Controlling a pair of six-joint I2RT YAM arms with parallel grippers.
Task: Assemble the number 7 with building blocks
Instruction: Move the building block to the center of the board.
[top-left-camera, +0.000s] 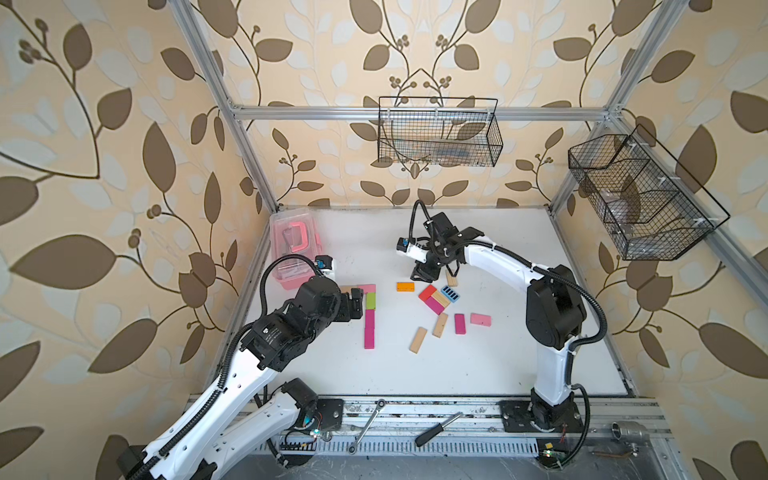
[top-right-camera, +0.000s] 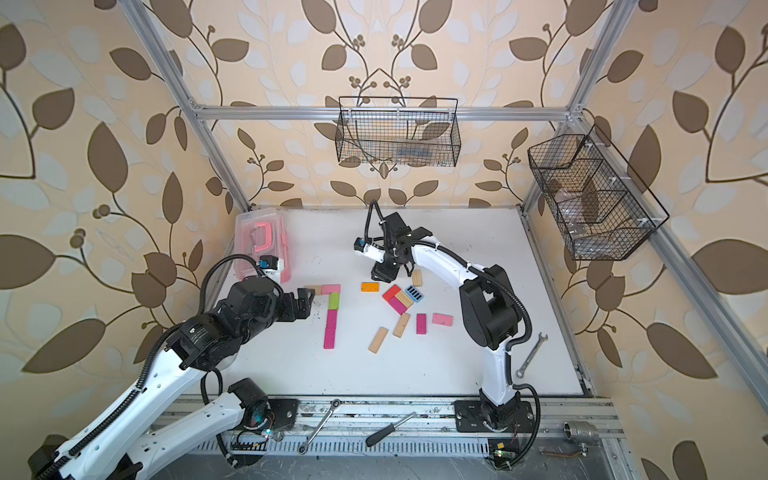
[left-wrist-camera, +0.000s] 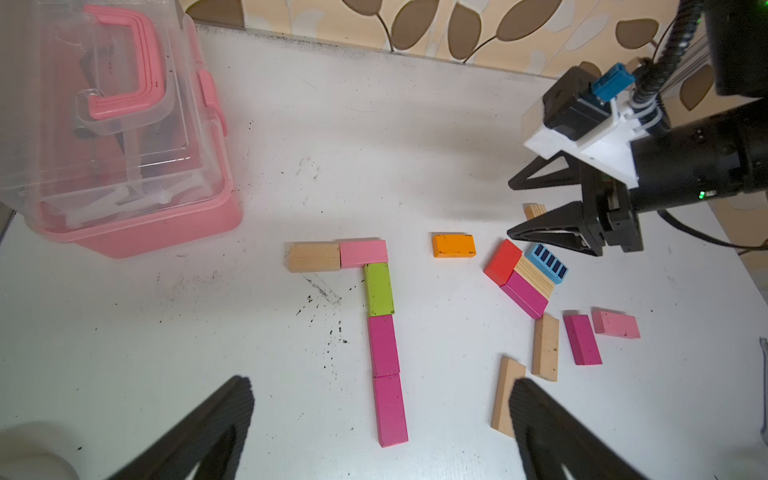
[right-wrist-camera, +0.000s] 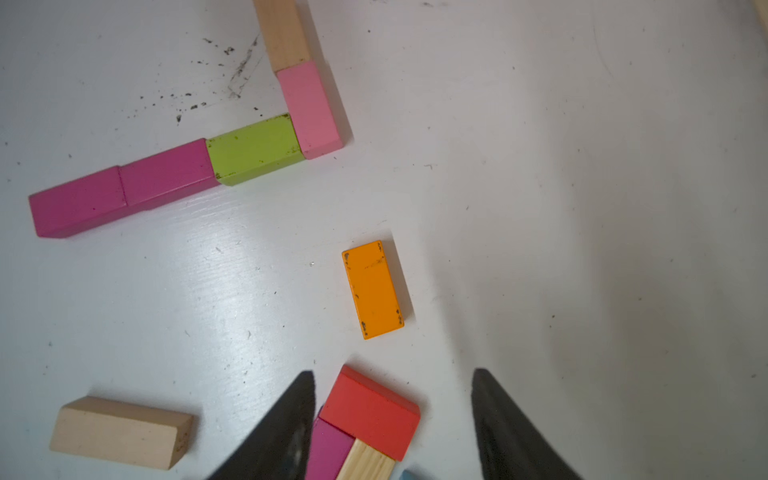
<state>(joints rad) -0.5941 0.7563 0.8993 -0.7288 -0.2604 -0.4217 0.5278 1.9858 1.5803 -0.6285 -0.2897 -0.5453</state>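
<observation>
Five blocks laid touching as the 7, presumably butted tight so the figure reads whole: lime green block (left-wrist-camera: 378, 289) at the corner, pink block (left-wrist-camera: 363, 253) across its top end, plain wood block (left-wrist-camera: 313, 257) beyond the pink, two magenta blocks (left-wrist-camera: 383, 345) in line off its other end. Looks close to finished, perhaps finished.

Wide and empty, the left gripper (left-wrist-camera: 380, 384), near the lime green block on the side away from the loose blocks (left-wrist-camera: 544, 353); likely kept clear of the figure.

Well apart from the lime green block, past the orange block (right-wrist-camera: 372, 289), the right gripper (right-wrist-camera: 392, 374): jaws about half spread, gripping nothing. Between its fingers (right-wrist-camera: 291, 415), nothing; the red block (right-wrist-camera: 370, 411), flat on the table (right-wrist-camera: 582, 208) below, clear of both fingers. Seems on the move for a pick.
</observation>
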